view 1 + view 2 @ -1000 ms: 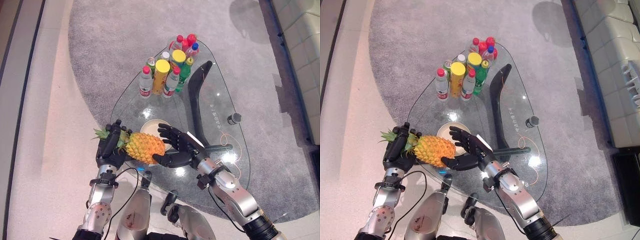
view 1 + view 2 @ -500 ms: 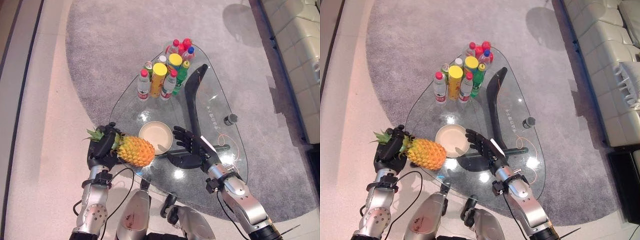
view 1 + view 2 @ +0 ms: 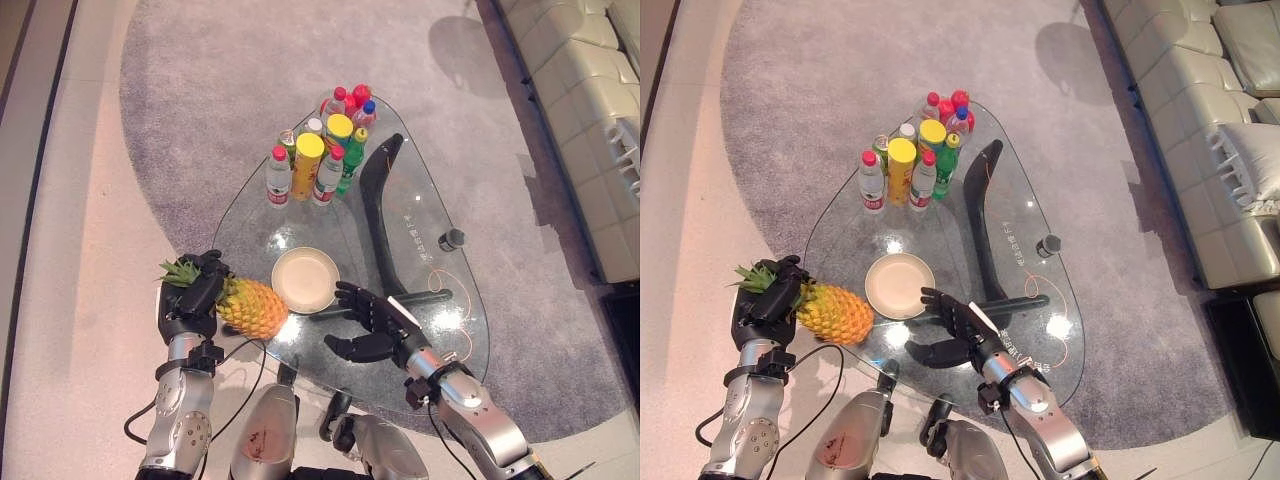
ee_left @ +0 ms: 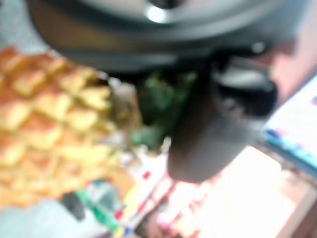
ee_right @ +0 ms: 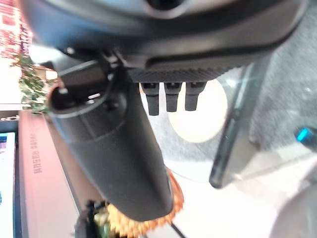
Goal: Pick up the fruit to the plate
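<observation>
Left hand (image 3: 188, 300) grips one pineapple (image 3: 250, 308) beside one plate (image 3: 305, 279); right hand (image 3: 372, 325) open; roughly nine bottles (image 3: 318, 150).

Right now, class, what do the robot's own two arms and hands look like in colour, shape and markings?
Both arms are silver-grey metal segments with black joint collars at the wrists. Each ends in a dark, matte black hand with jointed fingers: the left hand and the right hand. The right hand carries a white strip along its upper edge.
</observation>
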Motion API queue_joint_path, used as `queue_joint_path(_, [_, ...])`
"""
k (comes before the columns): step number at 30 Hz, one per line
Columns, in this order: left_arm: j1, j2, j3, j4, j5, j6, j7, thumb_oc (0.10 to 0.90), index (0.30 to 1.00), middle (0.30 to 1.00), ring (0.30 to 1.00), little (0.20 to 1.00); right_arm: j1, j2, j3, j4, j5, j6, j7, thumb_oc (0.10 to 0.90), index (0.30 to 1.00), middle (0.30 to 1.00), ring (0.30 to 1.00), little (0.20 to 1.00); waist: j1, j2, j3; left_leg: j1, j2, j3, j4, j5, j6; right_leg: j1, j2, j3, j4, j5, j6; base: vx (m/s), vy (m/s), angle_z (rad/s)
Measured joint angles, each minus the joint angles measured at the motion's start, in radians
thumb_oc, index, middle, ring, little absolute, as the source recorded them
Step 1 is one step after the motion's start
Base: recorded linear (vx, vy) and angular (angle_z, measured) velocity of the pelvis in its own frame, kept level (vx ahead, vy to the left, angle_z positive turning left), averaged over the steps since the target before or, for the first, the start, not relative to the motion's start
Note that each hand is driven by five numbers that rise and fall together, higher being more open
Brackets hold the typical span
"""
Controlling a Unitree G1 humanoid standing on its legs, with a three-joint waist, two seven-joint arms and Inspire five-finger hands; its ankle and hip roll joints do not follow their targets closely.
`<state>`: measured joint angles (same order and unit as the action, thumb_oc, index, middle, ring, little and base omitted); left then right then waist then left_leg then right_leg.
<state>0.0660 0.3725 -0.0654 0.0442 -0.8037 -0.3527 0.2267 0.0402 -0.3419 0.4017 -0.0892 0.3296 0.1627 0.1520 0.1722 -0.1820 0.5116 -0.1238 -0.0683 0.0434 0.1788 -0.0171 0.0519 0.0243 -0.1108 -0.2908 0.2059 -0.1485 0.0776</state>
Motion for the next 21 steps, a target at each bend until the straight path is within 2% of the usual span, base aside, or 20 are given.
queue_joint_path(5, [-0.044,0.015,-0.006,0.043,0.081,-0.038,0.049,0.1,0.3,0.3,0.3,0.2,-0.006,0.021,0.027,0.064,0.008,0.026,0.001,0.8,0.9,0.9,0.9,0.9,-0.015,0.0,0.0,-0.023,0.004,0.011,0.012,-0.001,0.001,-0.03,-0.002,0.006,0.017,-0.001,0.0,-0.09,-0.006,-0.08])
queue_joint_path(11, [-0.119,0.044,-0.063,0.096,0.143,-0.078,0.074,0.1,0.3,0.3,0.3,0.2,-0.035,0.02,0.097,0.14,0.044,0.064,0.027,0.8,0.9,0.9,0.9,0.9,-0.023,0.001,0.001,-0.081,0.016,0.029,0.034,-0.001,0.0,-0.098,0.004,0.028,0.041,0.001,0.001,-0.08,0.011,-0.1])
queue_joint_path(16, [-0.17,0.045,-0.123,0.126,0.156,-0.115,0.098,0.1,0.3,0.3,0.3,0.2,-0.062,0.025,0.135,0.192,0.067,0.071,0.048,0.8,0.9,0.9,0.9,0.9,-0.048,0.003,0.002,-0.133,0.023,0.046,0.055,0.0,0.0,-0.172,0.003,0.047,0.074,-0.002,0.0,-0.1,0.039,-0.11])
queue_joint_path(21, [-0.21,0.044,-0.139,0.152,0.188,-0.149,0.121,0.1,0.3,0.3,0.3,0.2,-0.087,0.024,0.151,0.206,0.067,0.082,0.063,0.8,0.9,0.9,0.9,0.9,-0.079,0.003,0.002,-0.206,0.035,0.063,0.079,0.0,0.0,-0.254,0.005,0.066,0.102,0.001,-0.003,-0.08,0.036,-0.13])
